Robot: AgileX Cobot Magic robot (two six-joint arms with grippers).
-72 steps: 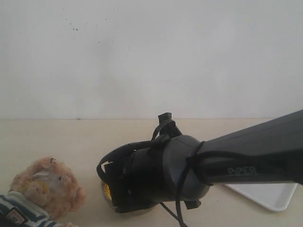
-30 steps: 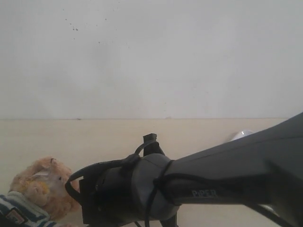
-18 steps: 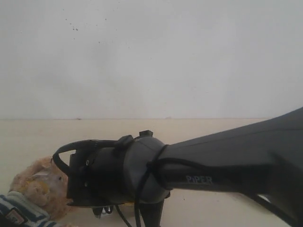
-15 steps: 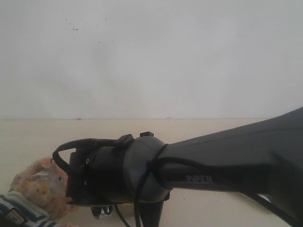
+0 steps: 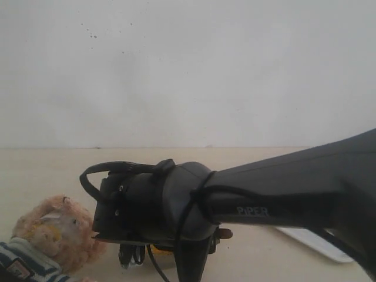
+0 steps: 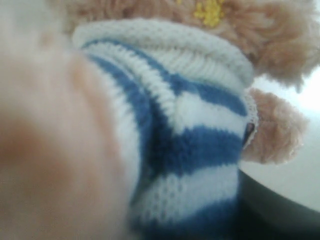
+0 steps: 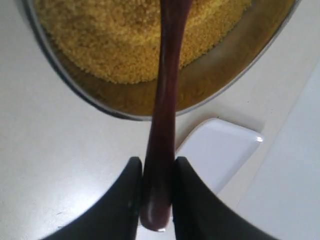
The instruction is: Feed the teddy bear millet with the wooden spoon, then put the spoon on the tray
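The teddy bear sits at the lower left in the exterior view. In the left wrist view its striped shirt fills the space at the jaws, and a dark finger lies against it. Yellow grains cling to the fur. My right gripper is shut on the handle of the wooden spoon, which points over the millet in the steel bowl. The spoon's oval end is out of frame. The right wrist hangs just right of the bear's head. A corner of the white tray lies beside the bowl.
The black right arm crosses most of the exterior view and hides the bowl except a yellow sliver. The tray shows under the arm at the right. A pale wall stands behind the table.
The right arm swung left toward the bear's head, rose, and over the last half second drew back slightly right. The tray shows again under the arm. The bear has not moved.
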